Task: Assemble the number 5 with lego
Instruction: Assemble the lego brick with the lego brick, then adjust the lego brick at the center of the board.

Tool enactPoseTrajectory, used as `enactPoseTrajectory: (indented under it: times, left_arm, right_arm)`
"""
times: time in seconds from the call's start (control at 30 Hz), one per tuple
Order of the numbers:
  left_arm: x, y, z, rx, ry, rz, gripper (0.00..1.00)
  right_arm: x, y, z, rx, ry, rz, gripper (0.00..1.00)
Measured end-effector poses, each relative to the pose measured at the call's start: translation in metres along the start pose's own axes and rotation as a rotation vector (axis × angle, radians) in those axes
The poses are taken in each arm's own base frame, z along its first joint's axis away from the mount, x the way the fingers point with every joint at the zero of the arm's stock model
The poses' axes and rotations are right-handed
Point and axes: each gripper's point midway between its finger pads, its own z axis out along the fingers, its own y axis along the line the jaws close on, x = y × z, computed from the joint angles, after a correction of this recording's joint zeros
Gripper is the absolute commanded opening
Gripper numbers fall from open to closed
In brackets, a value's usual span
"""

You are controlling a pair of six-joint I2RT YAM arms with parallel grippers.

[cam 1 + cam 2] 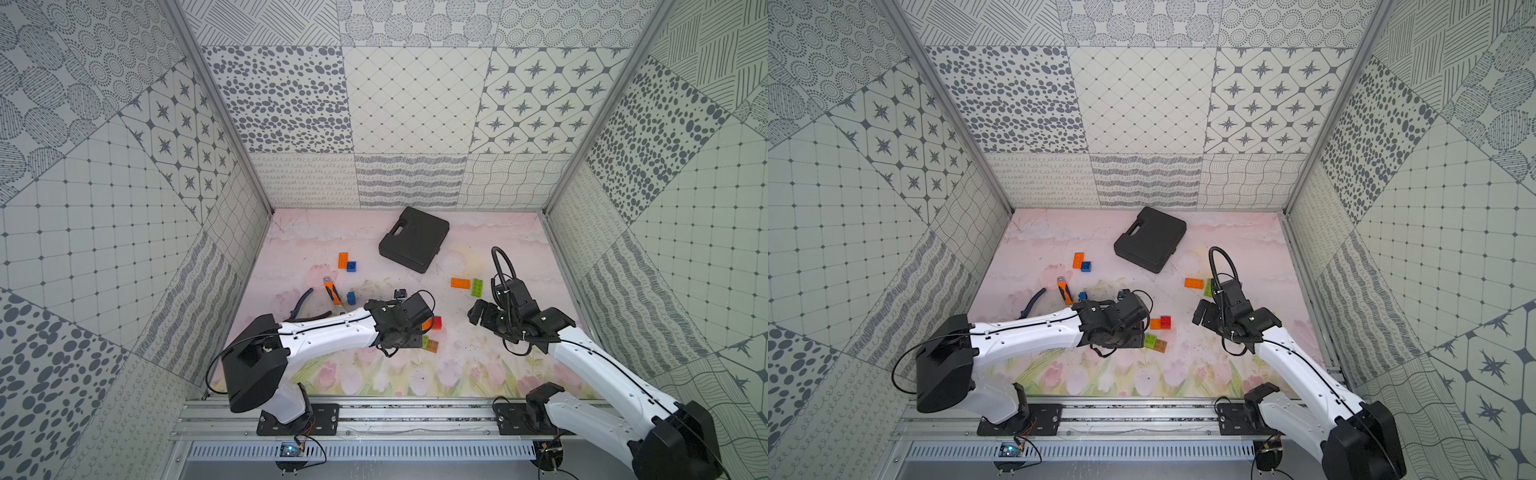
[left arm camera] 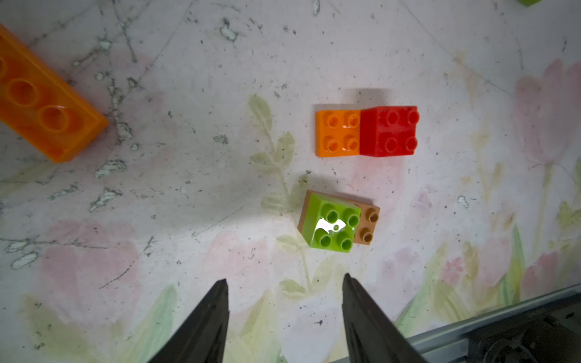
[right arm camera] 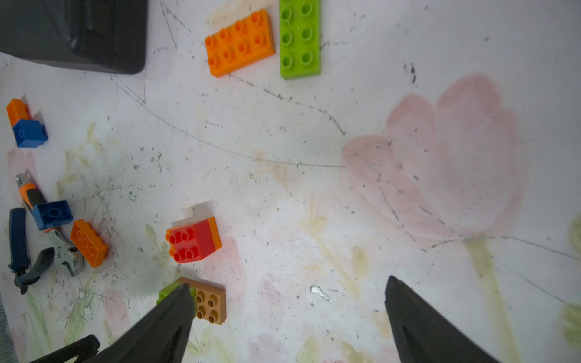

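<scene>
Near the table's middle a green square lego (image 2: 333, 226) sits on top of a brown lego (image 2: 369, 224), slightly skewed. Beside them a red square lego (image 2: 388, 130) is stacked on one end of an orange lego (image 2: 338, 132). My left gripper (image 2: 284, 278) is open just short of the green-on-brown pair, with nothing between its fingers. My right gripper (image 3: 288, 283) stands wide open and empty over bare table to the right of both stacks. In both top views the red lego (image 1: 436, 322) (image 1: 1165, 322) shows past the left wrist.
A long orange lego (image 1: 460, 283) and a long green lego (image 1: 477, 287) lie ahead of the right arm. An orange-and-blue pair (image 1: 347, 262) lies at the back left. An orange-handled wrench (image 1: 332, 293), a blue lego (image 1: 351, 297) and another orange lego (image 3: 89, 243) lie left. A black case (image 1: 413, 240) is at the back.
</scene>
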Motion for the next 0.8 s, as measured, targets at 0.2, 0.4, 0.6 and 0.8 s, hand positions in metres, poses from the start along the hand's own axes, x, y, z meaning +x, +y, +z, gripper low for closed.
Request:
enactPoseTrajectory:
  times: [0.2,0.4,0.6,0.8]
  left_arm:
    - [-0.014,0.029,-0.012,0.047,-0.099,-0.05,0.65]
    - [-0.027,0.049,-0.021,0.055,-0.17,-0.079,0.84]
    - [-0.037,0.061,-0.029,0.06,-0.237,-0.101,1.0]
    - [-0.039,0.081,-0.038,0.057,-0.295,-0.138,1.0]
  right_arm:
    - [-0.007,0.015,0.002,-0.101,0.016,-0.025,0.93]
    - [0.037,0.05,0.02,-0.137,0.15,-0.156,0.89]
    - [0.083,0.074,0.031,-0.106,0.229,-0.253,0.88]
    - [0.106,0.096,0.038,-0.071,0.238,-0.27,0.96]
